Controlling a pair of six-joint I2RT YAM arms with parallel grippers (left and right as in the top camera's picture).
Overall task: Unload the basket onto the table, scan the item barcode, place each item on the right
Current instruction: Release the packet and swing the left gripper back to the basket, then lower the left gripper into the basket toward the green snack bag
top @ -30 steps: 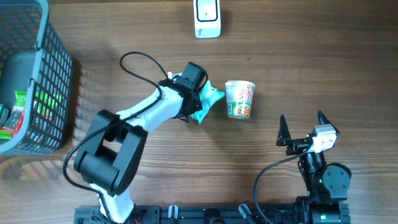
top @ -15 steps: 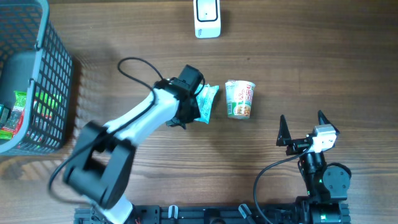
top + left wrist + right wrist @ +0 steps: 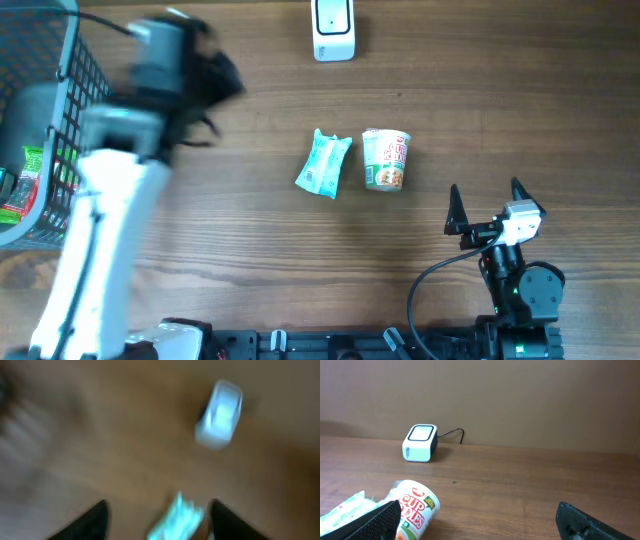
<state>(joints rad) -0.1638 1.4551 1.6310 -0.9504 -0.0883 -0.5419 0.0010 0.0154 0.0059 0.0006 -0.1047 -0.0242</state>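
Observation:
A teal packet (image 3: 324,163) lies flat on the wooden table, just left of a cup noodles tub (image 3: 386,159) lying on its side. The white barcode scanner (image 3: 333,28) stands at the table's far edge. My left gripper (image 3: 220,78) is a motion-blurred shape up at the far left, well clear of both items. In the left wrist view its fingers (image 3: 95,521) stand apart and hold nothing, with the packet (image 3: 177,517) and the scanner (image 3: 220,412) blurred beyond them. My right gripper (image 3: 487,205) rests open at the near right, facing the tub (image 3: 412,507) and the scanner (image 3: 420,442).
A grey wire basket (image 3: 88,110) holding several packaged goods stands at the left edge, close to the left arm. The scanner's cable runs along the back edge in the right wrist view.
The left gripper has opened and let go of the teal packet, which now lies beside the tub. The left arm has swung up and left toward the basket. The right arm has not moved.

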